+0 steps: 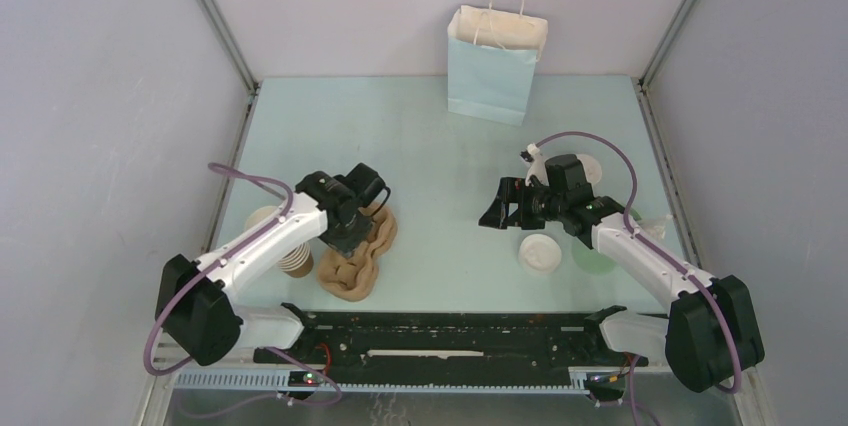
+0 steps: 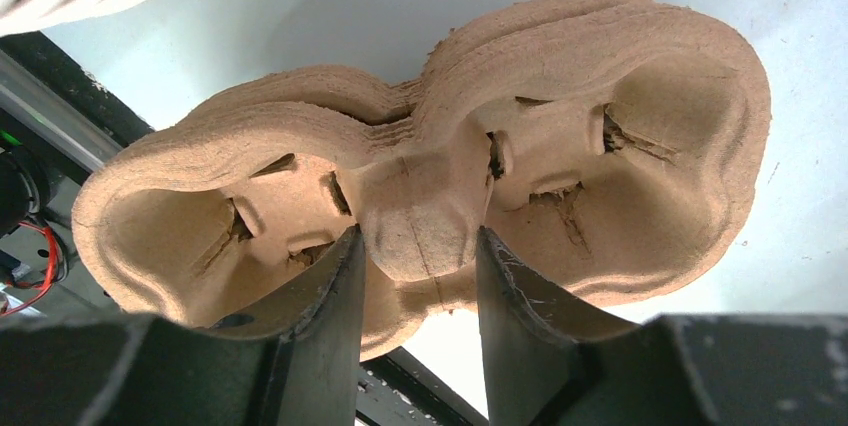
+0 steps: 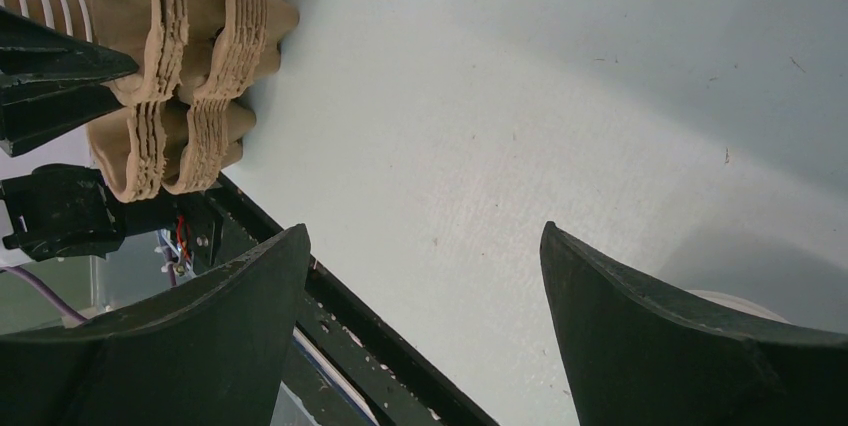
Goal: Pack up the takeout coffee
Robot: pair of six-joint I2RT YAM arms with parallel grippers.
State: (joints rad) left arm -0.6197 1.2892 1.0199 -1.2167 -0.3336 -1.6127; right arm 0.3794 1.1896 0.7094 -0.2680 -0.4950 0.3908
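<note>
While the left pincer [image 2: 420, 246] is clenched on the centre hump of the topmost piece in the stack of pulp carriers [image 1: 358, 256] — one finger pressed to each side of it — the right pincer [image 3: 425, 236] hangs released over bare counter [image 1: 430, 146], jaws wide and nothing between them. Takeout coffee [image 1: 262, 218]: noted upright on the counter's right half, just behind the right pincer, which hides part of it. It stands apart from the carriers and neither pincer touches it. Nested stack of brown cups [image 1: 297, 264]: just left of the carriers, nearer the arm bases. Pale blue paper bag [image 1: 495, 66]: upright at the far side, well apart from both arms. White lid [image 1: 540, 251]: flat beside the right arm — a green cup [image 1: 590, 258] just right of it, mostly under that arm.
</note>
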